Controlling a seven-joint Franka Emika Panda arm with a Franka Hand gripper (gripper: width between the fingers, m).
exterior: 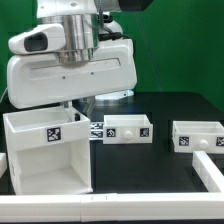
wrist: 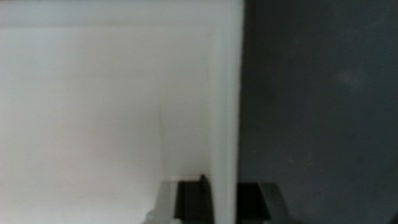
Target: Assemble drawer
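A large white open drawer box [exterior: 40, 150] stands at the exterior view's left, with a marker tag on its top edge. My gripper [exterior: 80, 108] reaches down from the big white arm onto the box's right wall [exterior: 82, 150]. In the wrist view the wall's thin top edge [wrist: 228, 100] runs between my two dark fingers [wrist: 192, 202], one on each side. The gripper [wrist: 226, 203] is shut on this wall. The white inner side of the box fills one half of the wrist view, the dark table [wrist: 320, 100] the other.
Two smaller white box parts with tags lie on the black table, one in the middle [exterior: 128, 130] and one at the exterior view's right [exterior: 196, 137]. A white rail [exterior: 130, 208] runs along the front and up the right side.
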